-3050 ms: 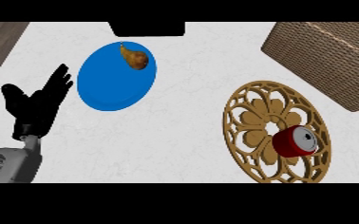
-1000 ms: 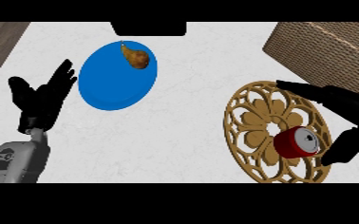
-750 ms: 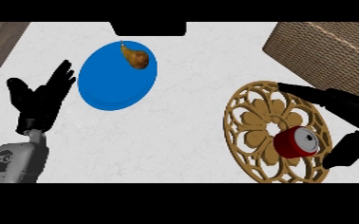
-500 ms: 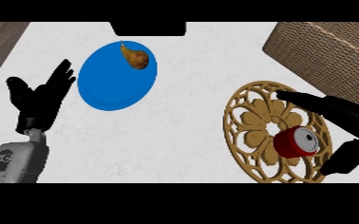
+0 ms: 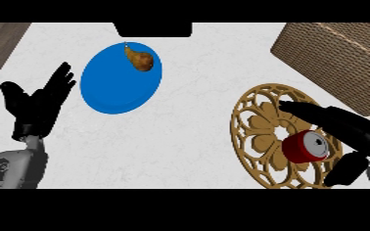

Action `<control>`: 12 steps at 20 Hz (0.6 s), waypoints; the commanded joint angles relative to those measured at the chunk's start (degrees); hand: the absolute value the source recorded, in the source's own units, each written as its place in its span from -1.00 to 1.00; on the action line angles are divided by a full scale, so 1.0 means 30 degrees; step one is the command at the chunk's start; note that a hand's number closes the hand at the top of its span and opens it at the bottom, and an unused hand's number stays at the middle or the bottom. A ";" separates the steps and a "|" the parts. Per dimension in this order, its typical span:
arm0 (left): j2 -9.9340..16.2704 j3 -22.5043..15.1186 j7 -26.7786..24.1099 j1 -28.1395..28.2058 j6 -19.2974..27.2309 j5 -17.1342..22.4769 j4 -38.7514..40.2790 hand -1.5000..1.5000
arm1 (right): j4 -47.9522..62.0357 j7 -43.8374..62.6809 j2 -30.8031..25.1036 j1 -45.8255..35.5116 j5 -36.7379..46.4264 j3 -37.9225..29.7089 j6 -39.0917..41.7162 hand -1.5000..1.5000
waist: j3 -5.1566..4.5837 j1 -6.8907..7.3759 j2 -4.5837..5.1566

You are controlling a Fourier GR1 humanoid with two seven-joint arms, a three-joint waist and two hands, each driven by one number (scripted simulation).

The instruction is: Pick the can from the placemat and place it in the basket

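Note:
A red can (image 5: 303,147) with a silver top lies on the round tan openwork placemat (image 5: 264,127) at the right. My right hand (image 5: 339,127) comes in from the right edge, open, with fingers stretched over the mat above the can and the thumb (image 5: 347,169) below it, straddling the can without closing. The woven basket (image 5: 329,54) stands at the upper right, partly cut off by the edge. My left hand (image 5: 39,105) rests open at the left edge, fingers up.
A blue plate (image 5: 115,88) with a brown pear (image 5: 139,58) on its far rim lies left of centre. A dark block (image 5: 153,29) sits at the counter's far edge. White counter lies between plate and mat.
My right hand has come in from the right and slid left and down over the placemat, its fingers and thumb now bracketing the can. The left hand has shifted slightly.

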 commanded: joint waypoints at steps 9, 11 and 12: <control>-0.0373 0.0562 0.0172 0.0559 -0.0409 -0.0233 -0.0622 0.00 | 0.1343 -0.2913 0.0330 0.0317 0.3973 0.2399 -0.2714 1.00 | 0.0004 0.0046 0.0008; -0.0583 0.0088 0.1305 0.0360 0.0098 -0.0733 -0.1820 0.00 | 0.0930 -0.2396 -0.0075 -0.0663 0.3536 0.1847 -0.0999 1.00 | 0.0004 0.0062 0.0002; -0.0925 0.0073 -0.0305 -0.0452 -0.0245 -0.0922 0.0897 0.00 | 0.0816 -0.2736 0.0603 0.0210 0.3955 0.2463 -0.2262 1.00 | 0.0000 -0.0039 0.0025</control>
